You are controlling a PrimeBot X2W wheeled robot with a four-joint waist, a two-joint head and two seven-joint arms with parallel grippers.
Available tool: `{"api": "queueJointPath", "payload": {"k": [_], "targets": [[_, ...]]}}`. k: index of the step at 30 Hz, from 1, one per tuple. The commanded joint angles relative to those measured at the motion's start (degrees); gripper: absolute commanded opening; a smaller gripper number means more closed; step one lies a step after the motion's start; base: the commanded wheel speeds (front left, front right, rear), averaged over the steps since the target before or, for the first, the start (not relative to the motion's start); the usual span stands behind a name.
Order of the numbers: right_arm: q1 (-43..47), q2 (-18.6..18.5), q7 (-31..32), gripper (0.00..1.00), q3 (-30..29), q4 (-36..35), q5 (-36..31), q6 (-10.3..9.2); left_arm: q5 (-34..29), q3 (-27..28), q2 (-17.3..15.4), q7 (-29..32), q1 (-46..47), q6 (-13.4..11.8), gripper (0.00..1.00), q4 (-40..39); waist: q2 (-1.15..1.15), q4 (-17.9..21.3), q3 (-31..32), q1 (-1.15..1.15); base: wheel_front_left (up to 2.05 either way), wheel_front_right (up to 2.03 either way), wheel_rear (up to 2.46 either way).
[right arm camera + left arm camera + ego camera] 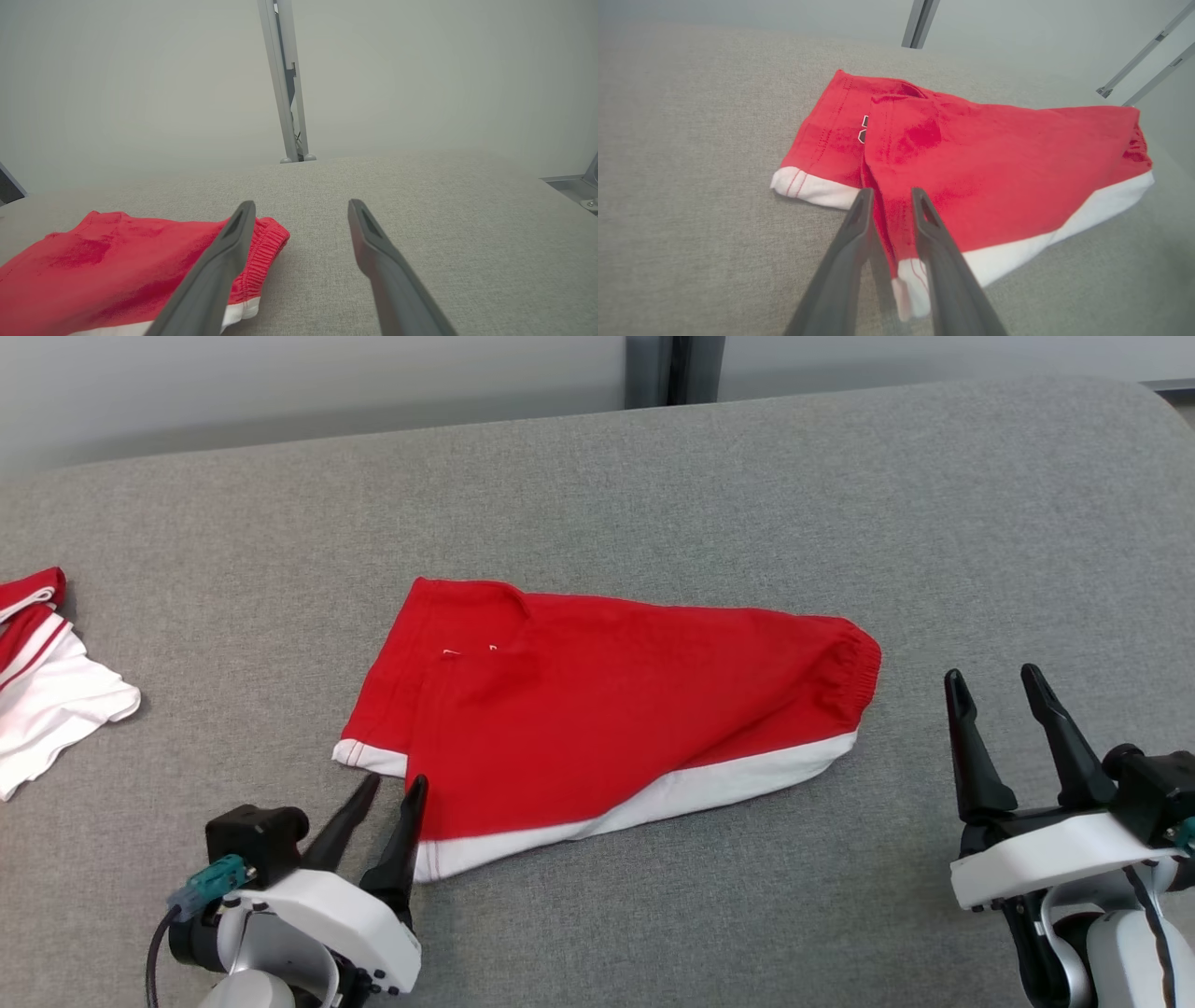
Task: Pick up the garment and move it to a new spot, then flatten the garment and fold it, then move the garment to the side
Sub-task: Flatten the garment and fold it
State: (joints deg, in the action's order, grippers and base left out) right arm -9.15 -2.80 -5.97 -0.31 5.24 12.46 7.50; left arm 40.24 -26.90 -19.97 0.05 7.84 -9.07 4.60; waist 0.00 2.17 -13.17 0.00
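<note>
The garment (pixel 607 709), red shorts with white trim, lies folded on the grey padded table (pixel 653 485), elastic waistband to the right. My left gripper (pixel 397 782) sits at its near left corner with its fingers a little apart. In the left wrist view the garment (pixel 994 172) spreads ahead, and its white-hemmed corner lies between the left gripper (pixel 891 191) fingers, which do not pinch it. My right gripper (pixel 991 674) hovers open over bare table, right of the waistband. In the right wrist view the right gripper (pixel 301 203) holds nothing, and the garment (pixel 117 261) lies to its left.
A second red-and-white cloth (pixel 47 691) lies crumpled at the table's left edge. A pale wall with a grey upright post (pixel 672 369) runs behind the table. Bare grey surface stretches behind and to the right of the shorts.
</note>
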Motion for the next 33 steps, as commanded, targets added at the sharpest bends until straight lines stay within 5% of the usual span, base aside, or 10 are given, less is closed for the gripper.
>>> {"api": "queueJointPath", "payload": {"k": [1,10,19,33], "targets": [[-0.55,-0.28,0.33,1.00,-0.54,-0.30,-0.59,-0.02,-0.21,0.73,0.08,-1.38,1.13,-0.17,1.00,0.64,0.00,0.09,0.18,0.00,0.00,0.00,0.00],[0.58,-0.26,1.16,1.00,-2.25,-2.09,-2.40,-0.02,-5.34,5.33,0.80,-13.46,2.00,-4.10,1.00,1.11,0.00,-0.71,2.51,0.00,0.00,0.00,0.00],[2.85,-0.25,2.67,1.00,-1.99,-3.63,-3.76,-0.02,-9.49,9.60,-2.01,-15.05,-1.43,-6.38,1.00,-3.33,0.00,-1.86,5.96,0.00,0.00,0.00,0.00],[4.19,-0.26,3.70,1.00,-1.87,-4.57,-3.49,-0.02,-9.58,7.72,-3.23,-11.35,-4.71,-7.57,1.00,-7.94,0.00,-2.72,6.66,0.00,0.00,0.00,0.00]]}}
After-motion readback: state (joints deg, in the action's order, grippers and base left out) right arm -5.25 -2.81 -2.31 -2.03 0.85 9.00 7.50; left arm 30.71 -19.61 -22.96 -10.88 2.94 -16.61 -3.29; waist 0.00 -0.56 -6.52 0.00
